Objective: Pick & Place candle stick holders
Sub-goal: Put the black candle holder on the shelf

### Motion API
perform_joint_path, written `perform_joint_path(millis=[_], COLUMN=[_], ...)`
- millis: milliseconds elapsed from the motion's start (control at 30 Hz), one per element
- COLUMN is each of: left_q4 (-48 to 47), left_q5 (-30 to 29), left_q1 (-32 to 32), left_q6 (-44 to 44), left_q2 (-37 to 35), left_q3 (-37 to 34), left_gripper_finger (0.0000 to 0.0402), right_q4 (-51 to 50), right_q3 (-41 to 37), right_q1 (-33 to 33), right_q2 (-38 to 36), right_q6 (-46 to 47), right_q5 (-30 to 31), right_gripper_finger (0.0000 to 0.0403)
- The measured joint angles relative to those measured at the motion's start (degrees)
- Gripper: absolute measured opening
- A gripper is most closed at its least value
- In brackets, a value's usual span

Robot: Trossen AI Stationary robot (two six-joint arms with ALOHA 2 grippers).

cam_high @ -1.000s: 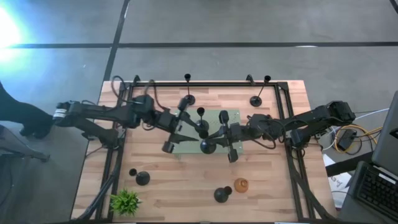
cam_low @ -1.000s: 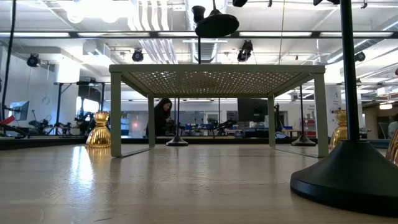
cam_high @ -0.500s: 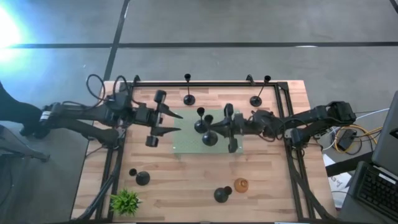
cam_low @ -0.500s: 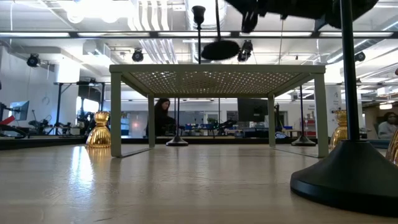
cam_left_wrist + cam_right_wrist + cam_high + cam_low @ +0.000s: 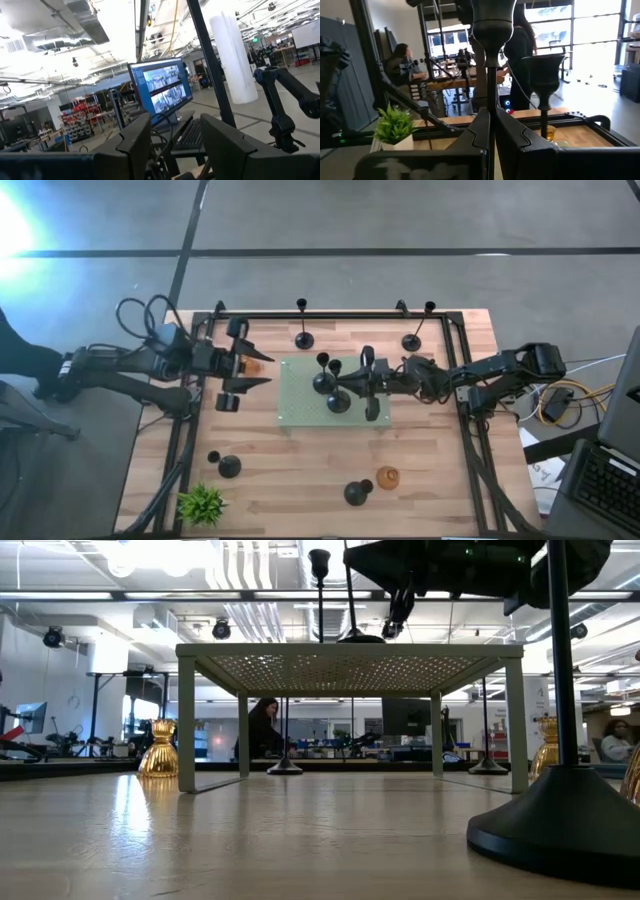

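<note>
Black and slender, the candle stick holder [image 5: 338, 400] we are carrying has a round domed base and a thin stem, and it now sits over the pale green raised rack, near the rack's centre, right beside a second black holder [image 5: 322, 380] already standing there at about eleven o'clock from it. In the right wrist view its stem [image 5: 490, 90] runs straight up between our own two fingers, so its long axis is vertical and the jaws pinch it from the sides, closed tight on the stem. Our right gripper [image 5: 368, 385] lies at roughly three o'clock from the base, reaching in from the table's right side. We judge the coming move to be a straight release and a retreat toward three o'clock, keeping clear of the neighbour. Our left gripper [image 5: 240, 368] hangs well apart at nine o'clock of the rack, fingers spread and holding nothing. An amber-orange holder [image 5: 388, 477] waits at the table's five o'clock.
</note>
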Motion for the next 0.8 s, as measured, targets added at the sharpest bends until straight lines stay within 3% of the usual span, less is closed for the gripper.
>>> perform_joint_path(millis=[800], left_q4=[0.0], left_q5=[0.0], left_q1=[0.0], left_q6=[-0.3], left_q2=[-0.4], left_q3=[-0.1], left_gripper_finger=[0.0174], right_q4=[2.9], right_q3=[-0.4], right_q1=[-1.1], right_q2=[2.8], right_q6=[0.7], right_q5=[0.1], right_gripper_finger=[0.0008])
